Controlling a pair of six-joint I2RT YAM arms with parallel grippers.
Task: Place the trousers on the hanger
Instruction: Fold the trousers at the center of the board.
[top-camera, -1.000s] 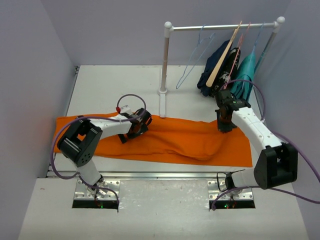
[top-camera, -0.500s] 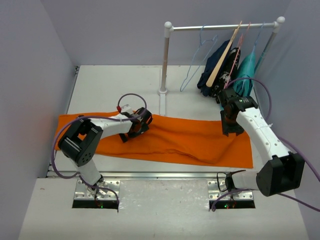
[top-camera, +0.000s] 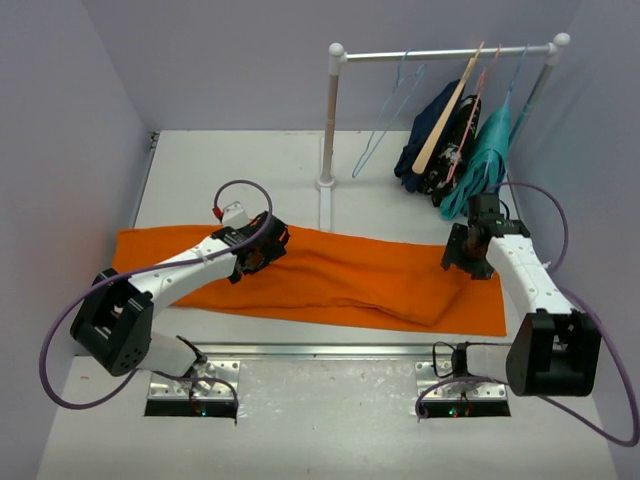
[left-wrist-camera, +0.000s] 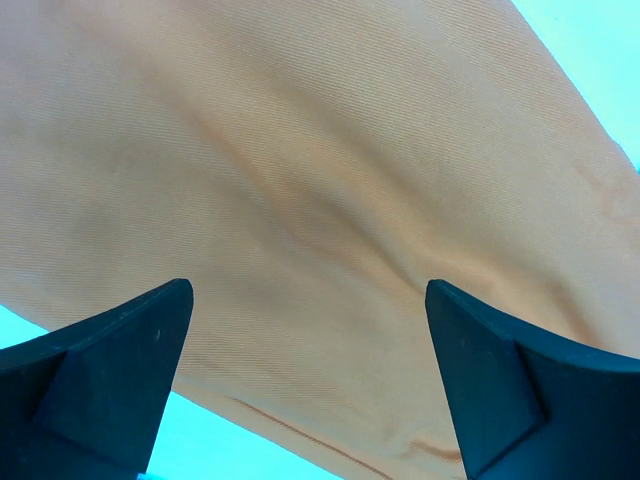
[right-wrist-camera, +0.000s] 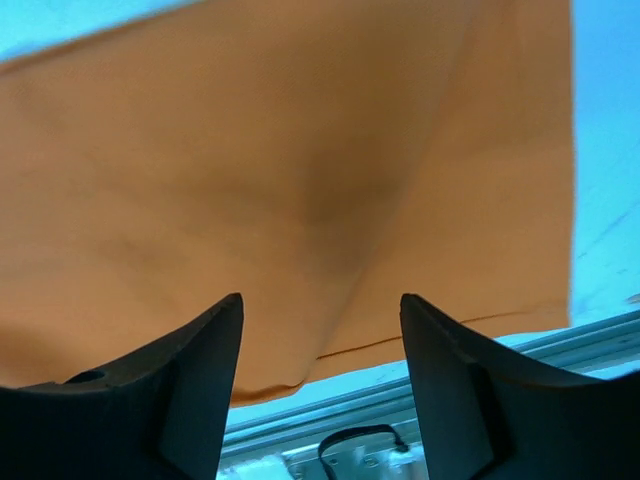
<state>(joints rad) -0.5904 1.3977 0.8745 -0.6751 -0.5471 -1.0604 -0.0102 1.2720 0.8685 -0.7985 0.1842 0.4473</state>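
The trousers lie spread flat across the front of the counter, running from its left side to its right, with a soft fold near the right end.

The left gripper hangs low over the left part of the cloth. In its wrist view its fingers stand wide apart with only orange fabric beneath and nothing between them. The right gripper is over the right end of the trousers. Its fingers are also spread and pinch nothing, and the cloth's hem and the counter's front edge show below.

At the back stands a white rack. On its rail the hanger hangs bare at the left, well apart from the trousers. To its right hang a wooden hanger with a navy garment, a pink hanger, and a teal garment.
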